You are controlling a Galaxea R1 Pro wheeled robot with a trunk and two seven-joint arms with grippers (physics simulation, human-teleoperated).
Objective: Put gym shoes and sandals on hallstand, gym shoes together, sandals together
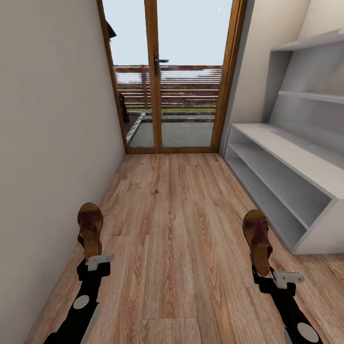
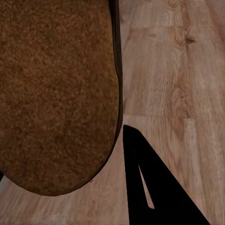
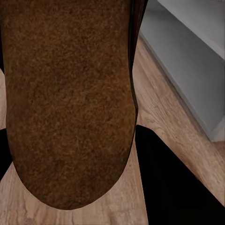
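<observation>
- Two brown leather sandals are seen in the head view, each lifted above the corridor floor [image 1: 177, 229] at the end of one arm.
- The left sandal [image 1: 90, 231] is carried by the left gripper [image 1: 93, 260], near the plain wall [image 1: 48, 143]; it is tilted with its toe pointing away from the robot.
- The right sandal [image 1: 257, 239] is carried by the right gripper [image 1: 267, 272], and is angled in much the same way, toe forward and slightly upward.
- In the left wrist view the rough tan-brown surface of the left sandal [image 2: 56, 93] is seen close up, with a black finger [image 2: 154, 187] just beside it and wood planks [image 2: 178, 70] behind.
- In the right wrist view the same kind of brown surface of the right sandal [image 3: 70, 103] is shown, flanked by a dark finger [image 3: 173, 183].
- Both grippers are seen closed onto their sandals; how narrow the gaps are cannot be told, since the fingers are largely hidden by the footwear.
- The hallstand [image 1: 286, 167] is placed against the wall on the robot's right, pale grey-white, with a low bench, two open tiers beneath and two stepped shelves above.
- The right sandal is held near the front corner of the hallstand, apart from it; the grey unit [image 3: 187, 56] is also seen behind that sandal in the right wrist view.
- The corridor is closed at its far end by a wood-framed glass door [image 1: 172, 81], through which a slatted railing [image 1: 191, 86] is seen.
</observation>
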